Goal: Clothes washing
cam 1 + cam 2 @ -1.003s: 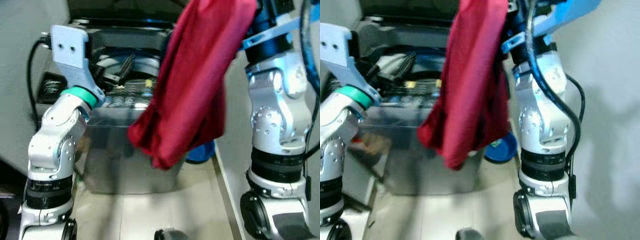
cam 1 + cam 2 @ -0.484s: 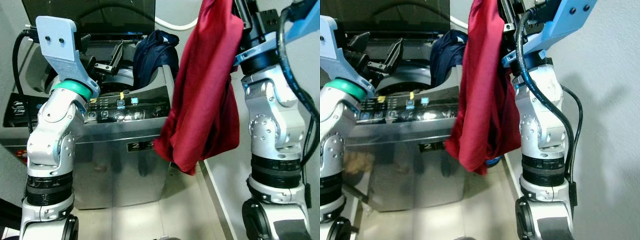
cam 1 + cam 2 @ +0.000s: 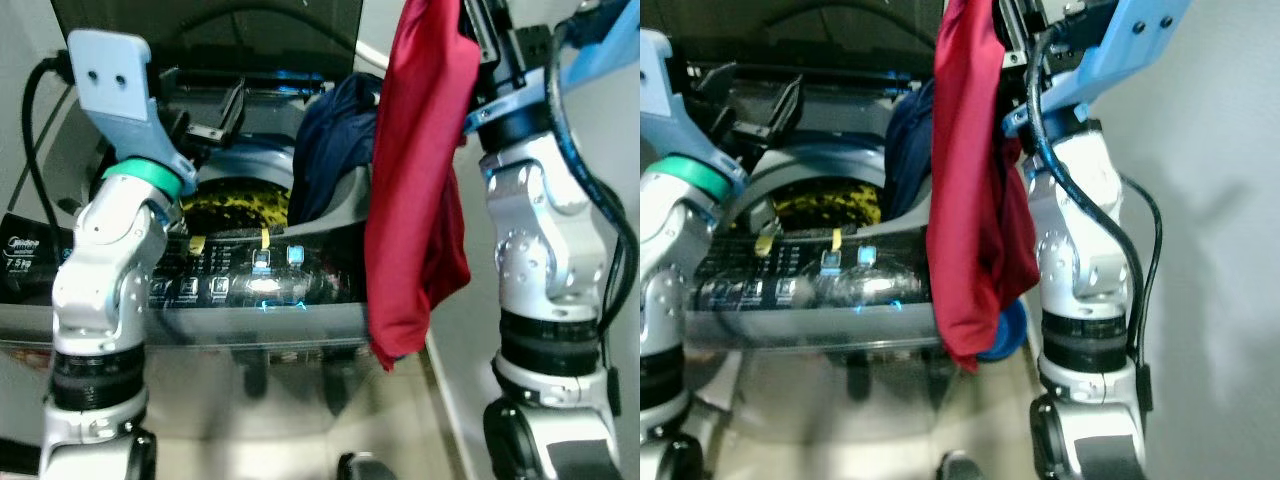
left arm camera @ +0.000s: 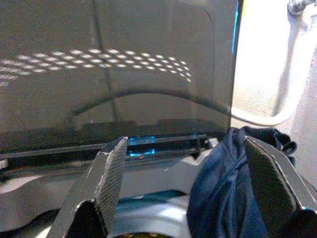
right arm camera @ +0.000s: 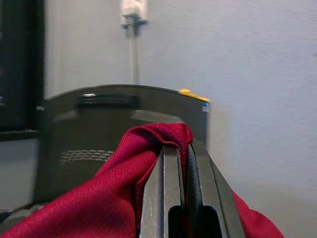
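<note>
A red garment [image 3: 420, 190] hangs long and loose from my right gripper [image 5: 181, 163], which is raised high and shut on its top fold, to the right of the washer's opening. The top-loading washing machine [image 3: 250, 290] stands before me with its lid [image 4: 124, 64] up. A navy garment [image 3: 335, 145] is draped over the right rim of the tub. Something yellow and black [image 3: 235, 210] lies inside the drum. My left gripper [image 3: 210, 110] hovers open over the tub's back left, with nothing between its fingers [image 4: 109, 178].
A white wall [image 3: 1210, 200] runs close along the right side of the machine. A blue object [image 3: 1008, 335] sits low between machine and wall, partly behind the red cloth. A white hose [image 4: 277, 114] curves behind the washer.
The camera has come closer over the machine, so the drum's inside now shows. The red garment still hangs from the right gripper. The left gripper stays open over the tub.
</note>
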You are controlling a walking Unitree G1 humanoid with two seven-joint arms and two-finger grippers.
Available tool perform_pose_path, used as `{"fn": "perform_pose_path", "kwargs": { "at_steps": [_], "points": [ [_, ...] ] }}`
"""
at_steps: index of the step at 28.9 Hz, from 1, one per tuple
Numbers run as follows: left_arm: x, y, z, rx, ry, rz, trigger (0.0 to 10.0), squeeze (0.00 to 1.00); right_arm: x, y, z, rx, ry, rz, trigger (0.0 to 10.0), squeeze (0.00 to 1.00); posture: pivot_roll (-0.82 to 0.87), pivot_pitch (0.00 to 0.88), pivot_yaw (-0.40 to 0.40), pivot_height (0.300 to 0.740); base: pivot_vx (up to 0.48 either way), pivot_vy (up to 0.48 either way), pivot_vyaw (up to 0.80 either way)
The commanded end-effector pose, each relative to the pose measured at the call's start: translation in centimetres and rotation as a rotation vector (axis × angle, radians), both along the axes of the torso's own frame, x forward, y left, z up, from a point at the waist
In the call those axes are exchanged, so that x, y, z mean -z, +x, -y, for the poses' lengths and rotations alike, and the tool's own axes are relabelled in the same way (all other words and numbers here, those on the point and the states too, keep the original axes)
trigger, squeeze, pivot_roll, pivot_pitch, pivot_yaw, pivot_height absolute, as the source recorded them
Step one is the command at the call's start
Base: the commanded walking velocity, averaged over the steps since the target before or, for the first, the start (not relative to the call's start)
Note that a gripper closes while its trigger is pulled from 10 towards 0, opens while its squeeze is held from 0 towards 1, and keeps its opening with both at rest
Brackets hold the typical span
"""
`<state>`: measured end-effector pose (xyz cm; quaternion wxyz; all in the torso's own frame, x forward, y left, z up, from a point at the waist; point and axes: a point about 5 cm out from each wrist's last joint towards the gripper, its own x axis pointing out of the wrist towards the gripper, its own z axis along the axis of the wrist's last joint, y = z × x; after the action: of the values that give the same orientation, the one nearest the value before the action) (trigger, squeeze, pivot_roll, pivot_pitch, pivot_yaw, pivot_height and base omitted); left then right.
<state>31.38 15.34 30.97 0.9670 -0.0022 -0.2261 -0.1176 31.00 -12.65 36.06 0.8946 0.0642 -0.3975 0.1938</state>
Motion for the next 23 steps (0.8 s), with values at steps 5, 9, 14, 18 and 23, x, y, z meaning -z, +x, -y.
{"fn": "perform_pose_path", "kwargs": {
  "at_steps": [5,9,14,18,23],
  "points": [
    [0.14,-0.19,-0.18,0.002,0.007,-0.004,10.0,0.00,-0.39,-0.43,-0.19,-0.009,0.009,0.030,10.0,0.00,0.00,0.051,0.005,0.740,0.000,0.000,0.00],
    [-0.07,-0.18,-0.13,0.017,0.006,0.004,10.0,0.00,-0.41,-0.43,-0.27,-0.013,0.010,0.031,10.0,0.00,0.00,0.051,0.005,0.740,0.000,0.000,0.00],
    [-0.03,-0.23,0.12,0.037,0.016,0.001,10.0,0.00,-0.46,-0.45,-0.29,-0.014,0.011,0.034,10.0,0.00,-0.01,0.051,0.007,0.740,0.000,0.000,0.00],
    [0.05,-0.14,0.05,0.027,0.011,-0.008,10.0,0.00,-0.43,-0.42,-0.28,-0.013,0.013,0.032,10.0,0.00,0.00,0.052,0.006,0.740,0.000,0.086,0.00],
    [0.05,-0.02,-0.23,0.013,-0.005,-0.015,10.0,0.00,-0.39,-0.38,-0.26,-0.013,0.015,0.028,10.0,0.00,0.00,0.052,0.006,0.740,0.000,0.453,0.00]
  ]
}}
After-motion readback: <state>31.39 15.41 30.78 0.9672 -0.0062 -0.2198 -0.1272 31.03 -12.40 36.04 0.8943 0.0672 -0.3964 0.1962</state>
